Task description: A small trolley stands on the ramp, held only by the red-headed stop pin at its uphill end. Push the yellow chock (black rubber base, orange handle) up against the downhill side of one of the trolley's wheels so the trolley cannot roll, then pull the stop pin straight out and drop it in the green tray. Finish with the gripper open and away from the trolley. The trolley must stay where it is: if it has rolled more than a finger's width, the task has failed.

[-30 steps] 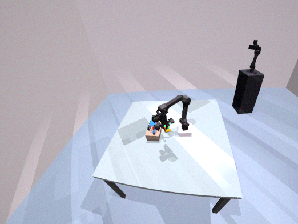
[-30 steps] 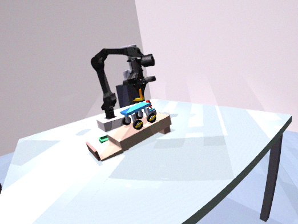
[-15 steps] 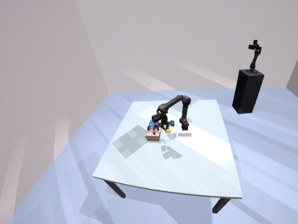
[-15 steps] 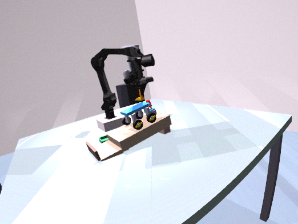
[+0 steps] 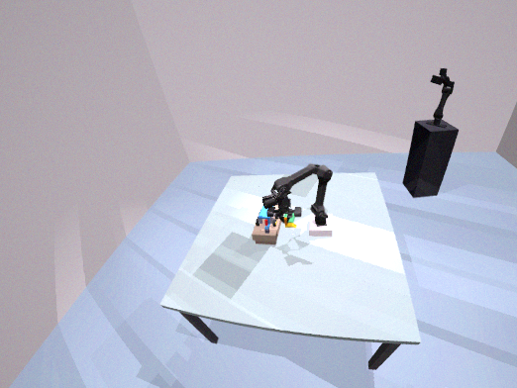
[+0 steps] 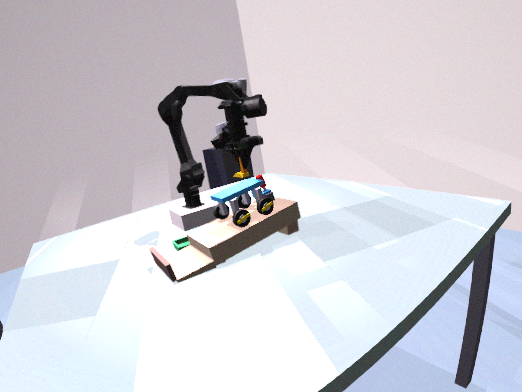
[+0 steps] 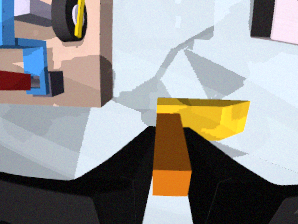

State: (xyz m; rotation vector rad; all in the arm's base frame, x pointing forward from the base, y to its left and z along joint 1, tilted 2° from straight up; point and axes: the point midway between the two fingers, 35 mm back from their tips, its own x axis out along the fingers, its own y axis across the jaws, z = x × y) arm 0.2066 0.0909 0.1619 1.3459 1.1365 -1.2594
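My gripper (image 7: 168, 133) (image 6: 242, 162) is shut on the orange handle of the yellow chock (image 7: 227, 116) (image 6: 241, 175) (image 5: 291, 226) and holds it in the air, beside the uphill part of the ramp in the wrist view. The blue-topped trolley (image 6: 237, 190) (image 5: 263, 214) stands on the brown ramp (image 6: 255, 231) (image 5: 265, 237). The stop pin's red head (image 6: 260, 178) (image 7: 14, 80) shows at the trolley's uphill end, in a blue bracket (image 7: 37, 60). The green tray (image 6: 181, 243) lies on the table beside the ramp's low end; the arm partly hides it in the top view.
The arm's pale base block (image 5: 321, 230) (image 6: 187, 218) stands beside the ramp. A reddish end board (image 6: 162, 263) closes the ramp's low end. A second arm on a dark pedestal (image 5: 430, 158) stands beyond the table (image 5: 307, 302).
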